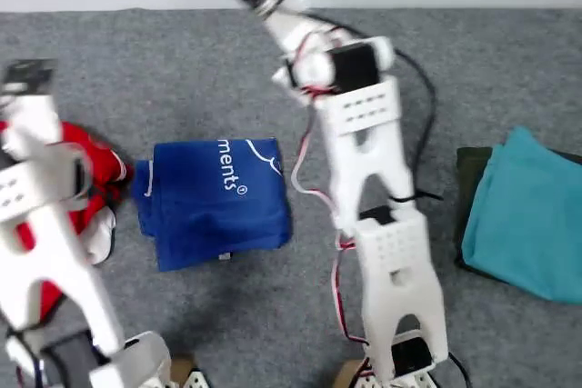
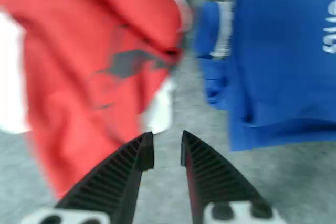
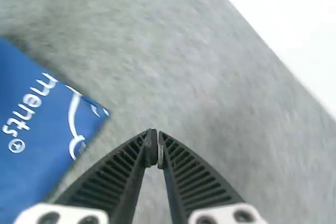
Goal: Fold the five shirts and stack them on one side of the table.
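L gripper [image 2: 167, 149] is slightly spread and empty, its tips near the edge of the crumpled red shirt [image 2: 89, 77], w/ the folded blue shirt [image 2: 283, 61] beside it. R gripper [image 3: 154, 149] is pressed together, empty, over the grey table [image 3: 199, 66] by the blue shirt's corner. The teal shirt [image 1: 523, 215] lies on a dark green shirt [image 1: 471, 179], well apart.

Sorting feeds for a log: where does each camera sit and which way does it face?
High view: fixed overhead, looking down at the table; left arm and right arm show.
Left wrist view: on the left arm, facing red shirt and blue shirt; open left claw shows.
Right wrist view: on the right arm, facing the table; shut right claw shows.
Shared: all three see the blue shirt.
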`<action>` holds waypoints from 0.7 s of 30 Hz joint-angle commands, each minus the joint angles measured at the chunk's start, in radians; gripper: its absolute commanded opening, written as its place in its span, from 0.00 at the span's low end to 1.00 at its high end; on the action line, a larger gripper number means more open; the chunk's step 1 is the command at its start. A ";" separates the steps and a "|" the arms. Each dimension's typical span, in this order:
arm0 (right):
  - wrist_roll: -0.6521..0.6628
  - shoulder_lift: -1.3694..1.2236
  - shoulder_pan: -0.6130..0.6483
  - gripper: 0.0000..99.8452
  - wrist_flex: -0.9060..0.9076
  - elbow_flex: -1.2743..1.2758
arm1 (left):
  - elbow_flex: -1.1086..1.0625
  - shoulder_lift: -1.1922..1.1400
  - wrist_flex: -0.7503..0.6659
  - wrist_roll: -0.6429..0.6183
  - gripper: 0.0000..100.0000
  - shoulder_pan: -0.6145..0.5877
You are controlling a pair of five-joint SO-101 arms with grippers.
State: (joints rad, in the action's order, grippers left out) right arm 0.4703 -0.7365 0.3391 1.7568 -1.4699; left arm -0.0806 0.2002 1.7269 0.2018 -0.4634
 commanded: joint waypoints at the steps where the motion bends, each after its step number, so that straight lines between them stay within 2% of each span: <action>1: -0.072 0.237 -0.079 0.02 0.044 0.216 | 0.058 -0.112 0.014 -0.038 0.11 0.077; 10: -0.104 0.659 -0.208 0.02 0.039 0.761 | 0.079 -0.302 0.018 -0.055 0.20 0.201; 16: -0.106 0.814 -0.321 0.02 0.039 0.939 | 0.082 -0.442 0.009 -0.057 0.20 0.279; 21: -0.103 0.903 -0.371 0.02 0.039 1.034 | 0.082 -0.519 -0.034 -0.068 0.18 0.276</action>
State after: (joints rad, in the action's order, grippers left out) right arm 0.3767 0.0859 0.0015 1.7568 -0.4588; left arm -0.0345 -0.3076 1.7223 0.1511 -0.1918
